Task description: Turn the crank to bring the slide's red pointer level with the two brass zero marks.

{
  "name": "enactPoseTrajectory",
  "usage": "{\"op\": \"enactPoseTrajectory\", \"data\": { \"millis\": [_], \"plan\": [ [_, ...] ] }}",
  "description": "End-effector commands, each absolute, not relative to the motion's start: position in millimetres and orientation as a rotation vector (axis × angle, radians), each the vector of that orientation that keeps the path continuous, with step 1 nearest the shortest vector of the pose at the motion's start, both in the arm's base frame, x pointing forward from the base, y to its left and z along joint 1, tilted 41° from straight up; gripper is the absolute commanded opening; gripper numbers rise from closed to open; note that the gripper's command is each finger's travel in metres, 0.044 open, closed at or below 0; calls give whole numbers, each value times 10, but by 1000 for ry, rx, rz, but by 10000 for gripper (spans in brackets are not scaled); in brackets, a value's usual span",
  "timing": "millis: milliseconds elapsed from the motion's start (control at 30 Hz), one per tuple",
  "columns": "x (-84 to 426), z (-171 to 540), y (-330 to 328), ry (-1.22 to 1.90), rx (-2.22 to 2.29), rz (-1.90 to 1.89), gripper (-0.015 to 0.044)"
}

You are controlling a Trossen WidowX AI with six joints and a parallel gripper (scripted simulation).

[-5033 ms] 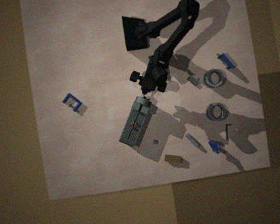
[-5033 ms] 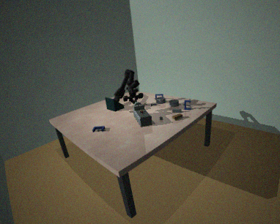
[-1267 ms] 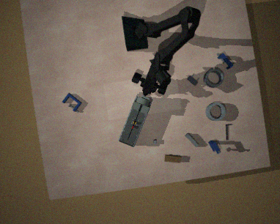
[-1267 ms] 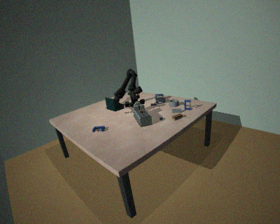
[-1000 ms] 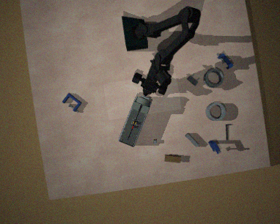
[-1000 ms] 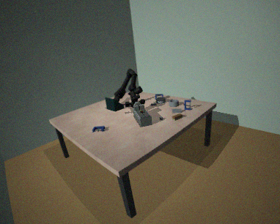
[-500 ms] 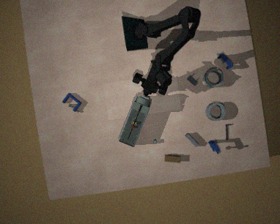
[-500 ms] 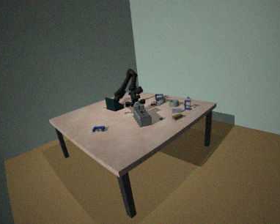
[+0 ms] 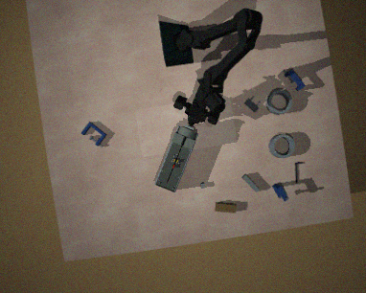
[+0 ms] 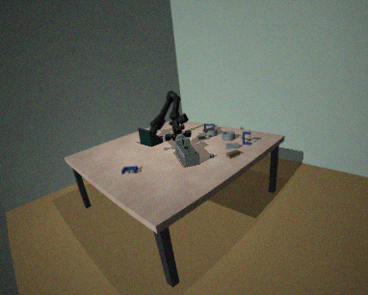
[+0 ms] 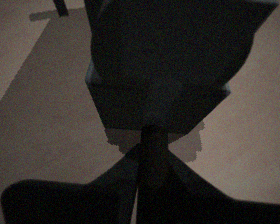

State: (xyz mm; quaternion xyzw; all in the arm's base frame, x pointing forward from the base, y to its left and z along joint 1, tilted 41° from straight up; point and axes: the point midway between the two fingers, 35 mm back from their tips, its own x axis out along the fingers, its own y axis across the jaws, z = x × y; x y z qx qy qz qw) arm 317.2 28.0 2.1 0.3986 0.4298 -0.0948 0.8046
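The machine [image 9: 168, 176] [image 10: 189, 158] is a long grey-green box with a dark slot along its top. A tiny red pointer [image 9: 173, 167] shows in the slot, close to the small brass marks [image 9: 175, 161]; it seems slightly to the side away from the arm, but exact level is too small to tell. My gripper [image 9: 193, 123] [image 11: 149, 150] is at the machine's arm-side end, shut on the crank handle [image 11: 154, 133], a dark upright peg between the fingertips. The crank is mostly hidden by the gripper in the top view and very dark in the wrist view.
A blue bracket [image 9: 102, 138] [image 10: 130, 168] lies left of the machine. To the right are two grey rings [image 9: 279, 111] [image 9: 271, 146], more blue pieces [image 9: 281, 191] [image 9: 294, 79], a grey block [image 9: 251, 182] and a tan block [image 9: 225, 207] [image 10: 233, 153]. A dark plate [image 9: 169, 55] is at the arm's base.
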Motion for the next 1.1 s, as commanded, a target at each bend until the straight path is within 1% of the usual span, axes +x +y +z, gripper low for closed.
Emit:
{"op": "enactPoseTrajectory", "data": {
  "millis": [0, 1067],
  "plan": [
    [3216, 76, 340, 913, 856, -174, 0],
    [3233, 111, 355, 913, 856, -174, 0]
  ]
}}
